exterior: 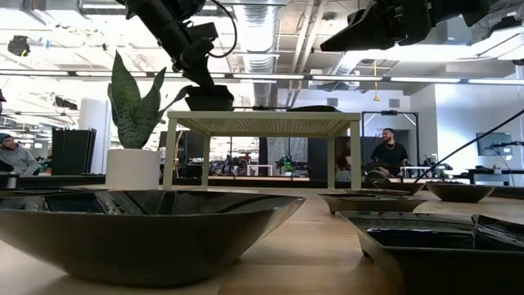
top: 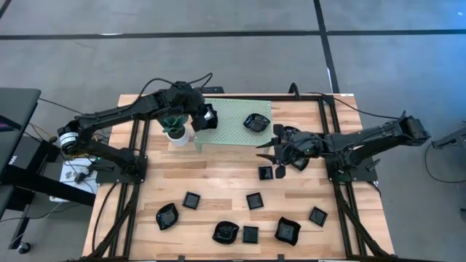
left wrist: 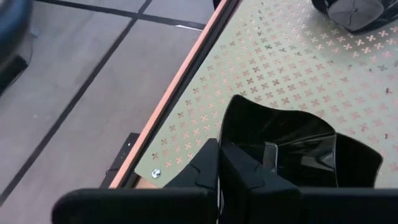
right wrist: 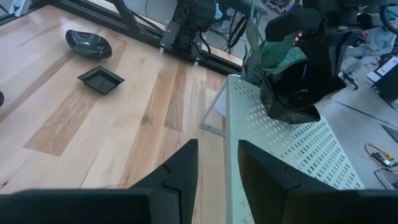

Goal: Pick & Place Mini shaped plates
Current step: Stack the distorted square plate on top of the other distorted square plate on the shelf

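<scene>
My left gripper (top: 211, 116) (left wrist: 219, 149) is at the left end of the pale green perforated stand (top: 237, 127), shut on a glossy black lobed mini plate (left wrist: 280, 140) (exterior: 209, 98). A second plate (top: 256, 122) sits on its base toward the stand's right end. My right gripper (top: 271, 149) (right wrist: 217, 158) hovers open above the wood by the stand's near right corner, nothing between its fingers. Several more black plates, square and wavy-rimmed, lie on the near half of the table (top: 254, 201) (top: 167, 216). My left gripper pinches the plate's rim (left wrist: 222, 134) on the side toward the stand's left end, one finger (left wrist: 249, 177) inside the dish and the other outside. The fingers slant down from the table's left. The plate's underside (right wrist: 292, 115) rests on the stand's top.
A small potted plant in a white pot (top: 176, 131) stands just left of the stand, under my left arm. Black frame rails (top: 135, 182) (top: 336, 182) run along both sides of the wooden table. People sit in the room beyond the far edge.
</scene>
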You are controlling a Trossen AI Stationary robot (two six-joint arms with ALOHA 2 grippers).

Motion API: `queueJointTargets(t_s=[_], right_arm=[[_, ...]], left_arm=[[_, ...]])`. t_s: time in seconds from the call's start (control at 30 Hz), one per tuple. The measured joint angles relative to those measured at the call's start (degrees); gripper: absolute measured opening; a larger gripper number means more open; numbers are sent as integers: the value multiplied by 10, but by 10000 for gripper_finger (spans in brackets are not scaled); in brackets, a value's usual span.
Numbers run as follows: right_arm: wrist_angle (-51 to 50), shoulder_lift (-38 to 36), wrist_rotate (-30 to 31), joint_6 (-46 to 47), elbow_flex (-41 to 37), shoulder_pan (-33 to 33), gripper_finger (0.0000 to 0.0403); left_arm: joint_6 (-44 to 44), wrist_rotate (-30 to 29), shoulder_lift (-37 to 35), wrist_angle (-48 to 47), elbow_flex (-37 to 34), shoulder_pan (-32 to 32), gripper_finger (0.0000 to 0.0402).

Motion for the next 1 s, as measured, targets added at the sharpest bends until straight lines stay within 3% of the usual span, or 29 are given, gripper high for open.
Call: queueJointTargets(t_s=[0.27, 0.47, 0.57, 0.7, 1.0], right_arm=[[0, 0, 0, -4, 0, 0, 108], [0, 0, 0, -6, 0, 0, 108], [0, 0, 0, -6, 0, 0, 108], [0, 0, 0, -6, 0, 0, 108], [0, 0, 0, -31, 0, 0, 108]], left_arm=[[0, 35, 0, 0, 1, 0, 7], [0, 35, -1, 0, 44, 4, 8], [14, 42, -1, -49, 75, 4, 6], [22, 93, -1, -147, 103, 13, 8], [21, 125, 22, -149, 105, 30, 9]])
